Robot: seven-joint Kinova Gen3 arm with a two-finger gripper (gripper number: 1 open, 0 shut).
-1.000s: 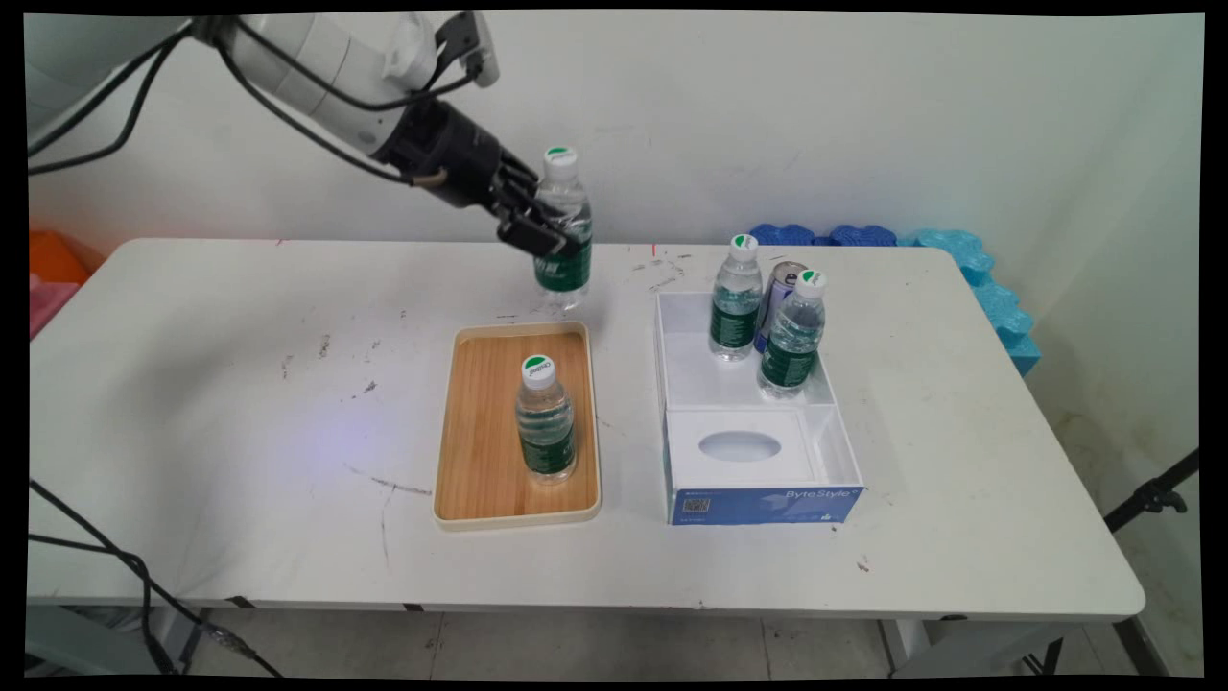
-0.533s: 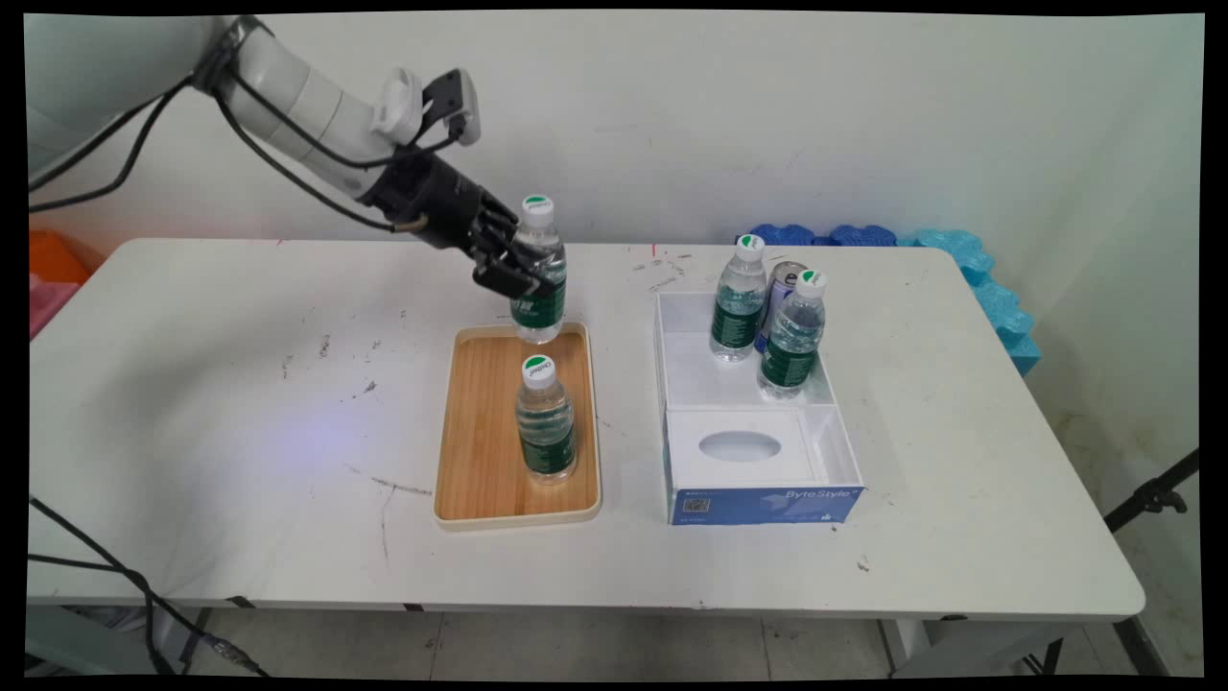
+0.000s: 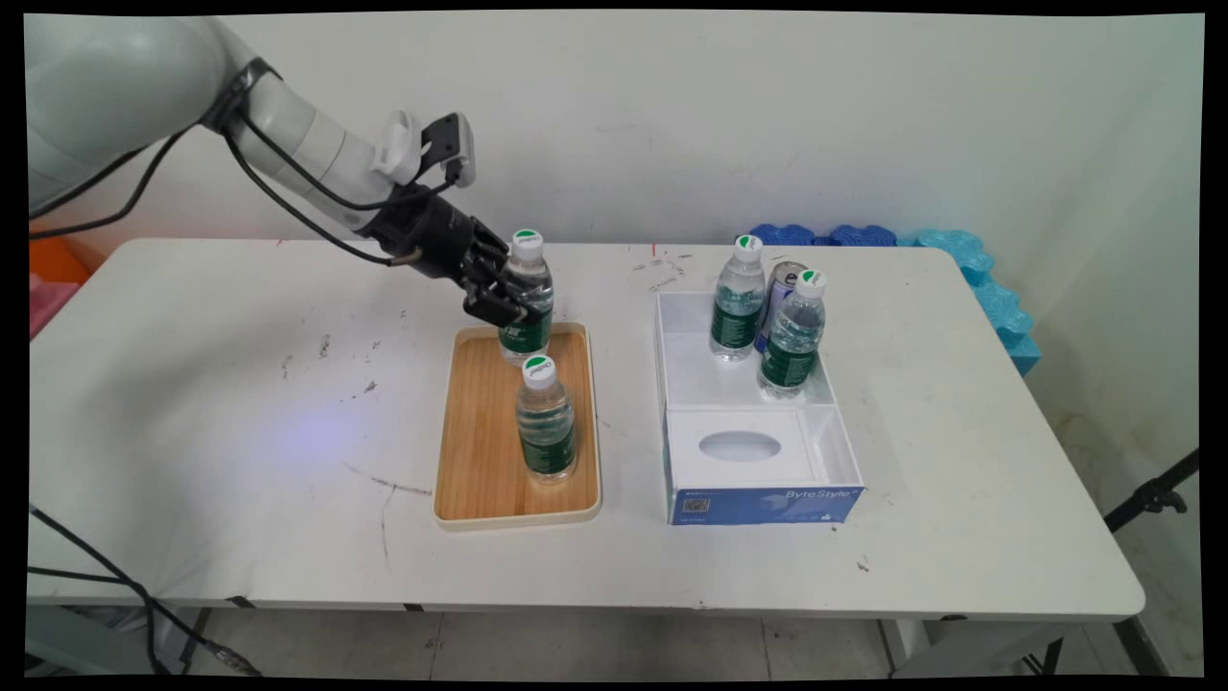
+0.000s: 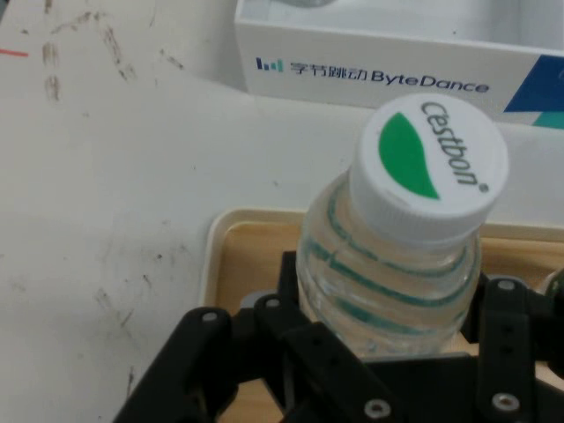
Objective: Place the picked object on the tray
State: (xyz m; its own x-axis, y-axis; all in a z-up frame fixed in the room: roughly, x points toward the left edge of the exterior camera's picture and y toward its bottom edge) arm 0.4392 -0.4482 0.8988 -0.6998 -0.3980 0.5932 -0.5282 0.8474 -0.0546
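My gripper (image 3: pixel 507 299) is shut on a clear water bottle (image 3: pixel 526 296) with a green label and a white-and-green cap (image 4: pixel 429 167). The bottle is upright over the far end of a wooden tray (image 3: pixel 477 422), its base low above or touching the tray floor; I cannot tell which. A second, matching bottle (image 3: pixel 546 420) stands upright nearer the tray's middle. In the hand view the held bottle (image 4: pixel 388 273) fills the centre between the black linkage, with the tray's pale rim (image 4: pixel 216 251) behind it.
To the right of the tray lies an open white box (image 3: pixel 748 403) with a blue front; two water bottles (image 3: pixel 737 299) (image 3: pixel 792 336) and a can (image 3: pixel 779 288) stand in its far half. Blue foam pieces (image 3: pixel 950 259) lie along the far right edge.
The gripper has carried the bottle down and to the left, from above the bare table behind the tray to the tray's far end.
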